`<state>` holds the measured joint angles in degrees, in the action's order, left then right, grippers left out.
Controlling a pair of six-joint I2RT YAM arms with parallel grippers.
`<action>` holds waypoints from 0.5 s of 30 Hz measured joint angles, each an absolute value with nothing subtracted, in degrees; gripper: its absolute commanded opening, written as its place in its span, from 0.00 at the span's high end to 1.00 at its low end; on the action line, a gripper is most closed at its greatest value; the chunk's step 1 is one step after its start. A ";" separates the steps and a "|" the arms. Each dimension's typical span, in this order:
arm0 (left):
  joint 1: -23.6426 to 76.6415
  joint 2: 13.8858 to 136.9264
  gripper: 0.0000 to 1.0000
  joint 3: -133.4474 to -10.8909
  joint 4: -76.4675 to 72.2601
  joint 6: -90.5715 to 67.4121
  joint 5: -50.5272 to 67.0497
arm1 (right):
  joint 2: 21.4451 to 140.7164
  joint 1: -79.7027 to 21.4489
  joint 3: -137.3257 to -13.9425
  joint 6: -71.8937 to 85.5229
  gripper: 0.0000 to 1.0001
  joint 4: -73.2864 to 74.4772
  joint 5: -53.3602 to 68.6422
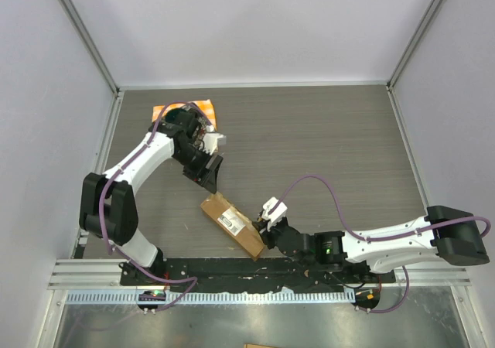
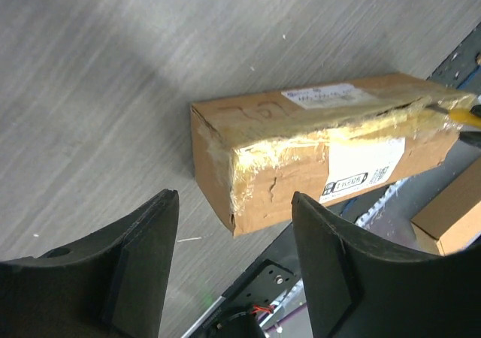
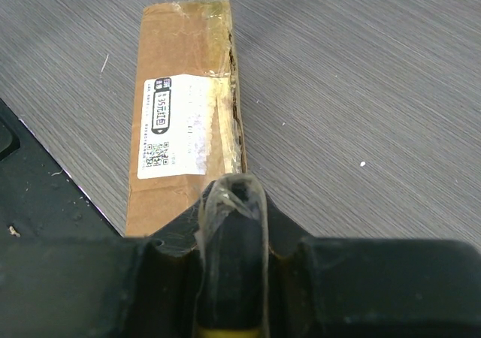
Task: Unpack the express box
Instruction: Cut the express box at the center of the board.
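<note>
Two dark fingers [image 2: 143, 270] of the left jaws stand spread with nothing between them, above the desk [image 1: 332, 147]. The right jaws are pinched on a slim tool [image 3: 233, 218] wrapped in clear film, with yellow showing low on it.

Just ahead of both lies the express box [image 1: 230, 223], an oblong brown cardboard parcel. Shiny yellowish tape runs along it and wraps its far end in wrinkles. A white printed label [image 3: 180, 128] covers part of one long face, and a smaller white one [image 2: 319, 94] sits on the adjoining face. The long seam beside the big label looks ragged and split.

The right wrist view hides the box's near end behind the jaws, and the tool's tip cannot be seen there. From the left wrist, a yellow piece and a thin grey tip show at the seam, though actual contact is hard to judge. A second cardboard box [image 2: 447, 218] is cut off by the frame.

The parcel lies slantwise near the desk's front edge. Its far end is close to the left jaws but apart from them; its near end is at the right jaws.
</note>
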<state>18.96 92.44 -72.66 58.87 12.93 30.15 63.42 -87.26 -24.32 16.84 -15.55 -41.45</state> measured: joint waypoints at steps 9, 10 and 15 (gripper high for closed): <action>19.00 92.86 0.36 -65.58 59.33 14.02 29.89 | 63.42 -87.33 -24.34 16.88 0.99 -15.16 -41.41; 19.00 93.21 0.39 -65.58 58.94 14.02 29.74 | 63.42 -87.39 -24.34 16.93 0.99 -14.98 -41.41; 19.00 95.11 0.74 -65.56 56.73 13.96 30.13 | 63.79 -87.94 -24.53 17.52 0.99 -13.67 -41.01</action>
<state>19.00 95.11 -65.56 56.73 13.96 30.13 63.79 -87.94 -24.53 17.52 -13.67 -41.01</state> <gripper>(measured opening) 0.455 0.234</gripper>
